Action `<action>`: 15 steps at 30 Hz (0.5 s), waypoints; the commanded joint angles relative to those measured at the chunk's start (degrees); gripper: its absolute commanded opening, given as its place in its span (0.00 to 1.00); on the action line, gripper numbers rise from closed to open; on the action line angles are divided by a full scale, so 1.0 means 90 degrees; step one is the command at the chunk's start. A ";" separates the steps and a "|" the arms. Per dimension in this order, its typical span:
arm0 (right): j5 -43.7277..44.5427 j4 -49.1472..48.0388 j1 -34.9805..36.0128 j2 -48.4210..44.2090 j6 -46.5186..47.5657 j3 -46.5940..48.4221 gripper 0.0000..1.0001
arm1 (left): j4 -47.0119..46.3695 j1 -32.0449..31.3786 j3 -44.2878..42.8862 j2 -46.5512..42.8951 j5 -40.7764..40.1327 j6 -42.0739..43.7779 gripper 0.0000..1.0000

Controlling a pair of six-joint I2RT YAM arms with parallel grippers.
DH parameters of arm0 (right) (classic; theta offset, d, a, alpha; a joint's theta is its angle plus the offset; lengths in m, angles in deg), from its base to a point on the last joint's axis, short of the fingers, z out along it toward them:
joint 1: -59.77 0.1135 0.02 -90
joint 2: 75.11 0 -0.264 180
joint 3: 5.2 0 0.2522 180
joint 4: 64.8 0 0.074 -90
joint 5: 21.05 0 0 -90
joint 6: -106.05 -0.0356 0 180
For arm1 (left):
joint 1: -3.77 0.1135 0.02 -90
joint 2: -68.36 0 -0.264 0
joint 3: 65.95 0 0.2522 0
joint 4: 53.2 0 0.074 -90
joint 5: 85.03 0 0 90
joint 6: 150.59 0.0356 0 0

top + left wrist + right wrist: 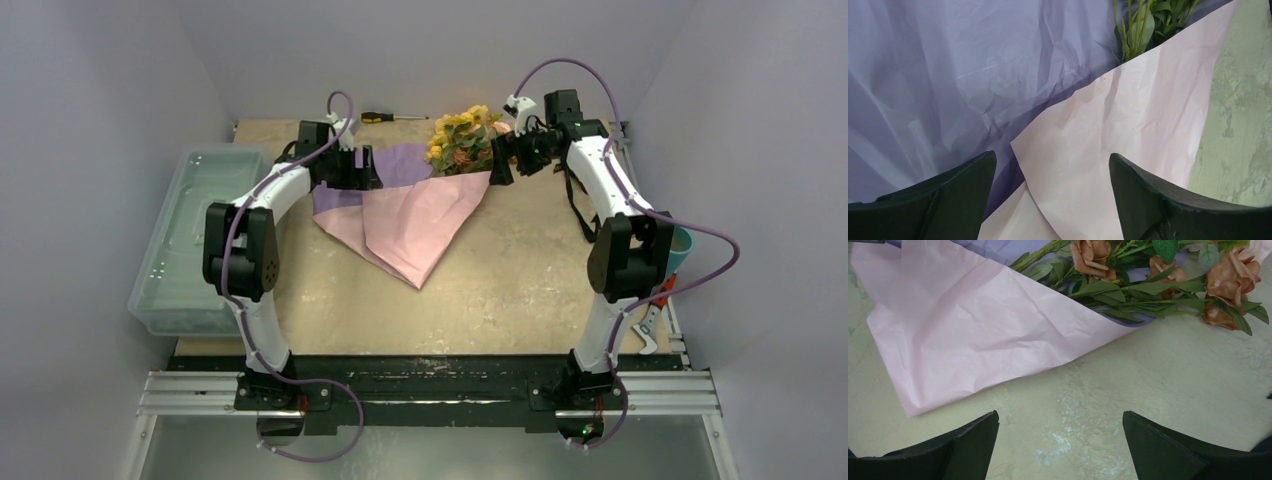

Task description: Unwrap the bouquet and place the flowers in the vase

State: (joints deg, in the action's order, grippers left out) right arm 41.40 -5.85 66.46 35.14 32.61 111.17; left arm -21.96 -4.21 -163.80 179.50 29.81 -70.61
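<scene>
The bouquet lies at the back of the table, its pink paper (420, 220) spread into a flat cone and the lilac inside (400, 165) showing. The flowers (465, 138) stick out at the far end, with green stems (1138, 25) and peach roses (1233, 272). My left gripper (365, 170) is open over the paper's left side, and a pink paper corner (1068, 165) lies between its fingers. My right gripper (500, 160) is open over bare table just right of the pink paper (973, 325). The teal vase (682, 250) is mostly hidden behind the right arm.
A translucent plastic box (195, 240) stands off the table's left edge. A screwdriver (395, 117) lies at the back edge behind the bouquet. A red-handled tool (650, 320) rests at the right edge near the vase.
</scene>
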 commanded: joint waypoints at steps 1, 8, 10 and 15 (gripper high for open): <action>-0.0109 -0.0163 0.0015 -0.0241 -0.0055 -0.0003 0.98 | -0.0291 0.0002 -0.0037 0.0130 0.0359 -0.0249 0.82; -0.0280 -0.0372 0.0011 -0.0331 -0.0355 0.0059 0.98 | -0.0401 -0.0207 -0.0099 0.0219 0.0287 -0.0298 0.79; -0.0342 -0.0406 0.0015 -0.0400 -0.0407 0.0070 0.98 | -0.0436 -0.0248 -0.0095 0.0226 0.0238 -0.0314 0.78; -0.0449 -0.0633 0.0008 -0.0601 -0.0556 -0.0042 0.98 | -0.0537 -0.0295 -0.0097 0.0361 0.0272 -0.0380 0.73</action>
State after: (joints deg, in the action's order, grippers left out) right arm 39.43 -8.34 66.46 34.71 29.48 111.11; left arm -23.95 -6.53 -163.80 181.53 31.36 -72.86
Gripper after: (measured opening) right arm 0.983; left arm 0.753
